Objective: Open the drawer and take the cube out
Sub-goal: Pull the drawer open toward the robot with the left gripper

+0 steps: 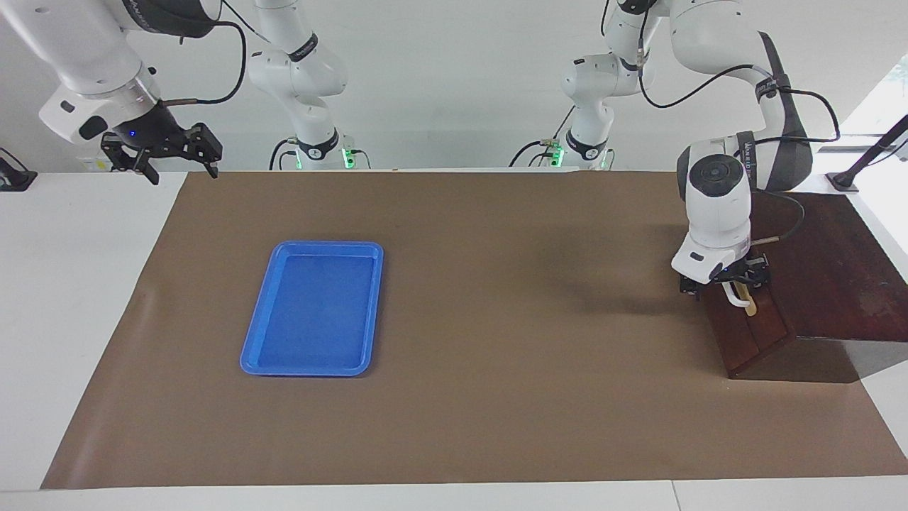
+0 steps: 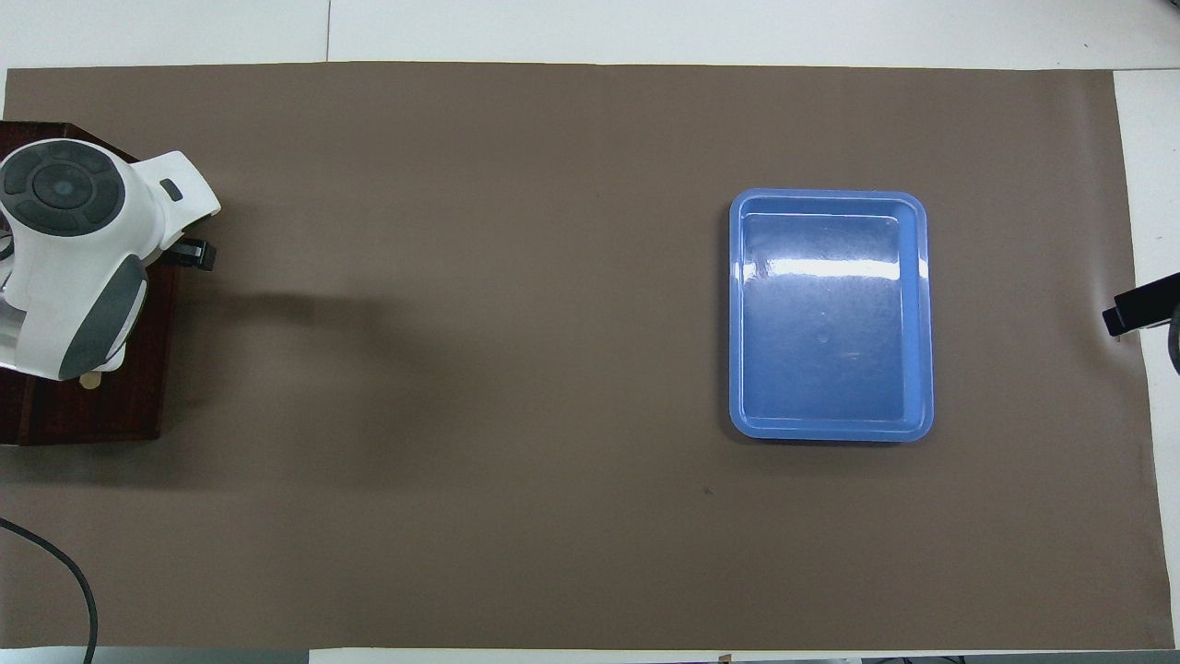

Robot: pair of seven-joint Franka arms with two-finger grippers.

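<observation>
Brown mat (image 1: 461,319) | drawer (image 1: 755,330): dark reddish-brown, white handle (image 1: 738,297), closed

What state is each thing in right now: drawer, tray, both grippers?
drawer: shut, front flush with its dark wooden cabinet; no cube visible.
white bar handle: the left gripper is down at it.
left gripper: open, at the handle; contact cannot be told.
right gripper: open, empty, raised over the right arm's end of the table, waiting.
blue tray: empty, flat on the brown mat.
</observation>
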